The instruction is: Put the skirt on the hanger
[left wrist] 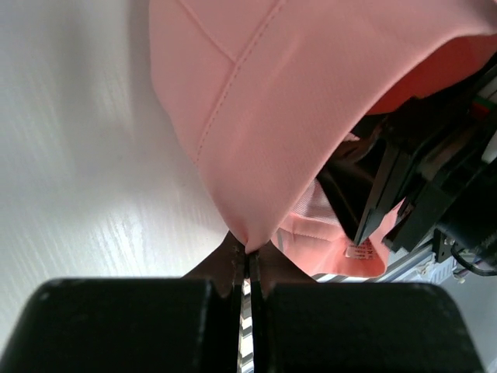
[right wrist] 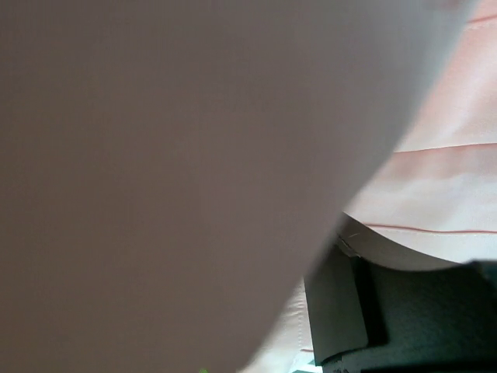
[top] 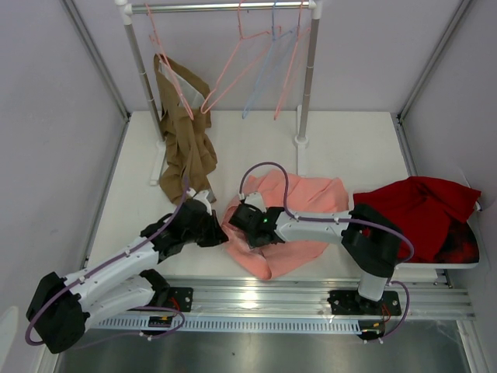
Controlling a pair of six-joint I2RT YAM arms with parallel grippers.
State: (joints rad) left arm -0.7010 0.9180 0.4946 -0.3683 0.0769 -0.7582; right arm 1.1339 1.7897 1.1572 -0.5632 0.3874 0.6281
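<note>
Gripping the skirt is your step now: left pincer pinches its corner; right pincer sits among folds, half open, closing or not you cannot tell. Skirt lies on the desk before the rack; next, lift it toward the hanger on that rack.

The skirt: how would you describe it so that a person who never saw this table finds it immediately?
On the white table, look near the front edge, in the middle. The skirt lies there crumpled, salmon-pink; the dark red cloth to its right and the brown garment to its left are both much darker.
</note>
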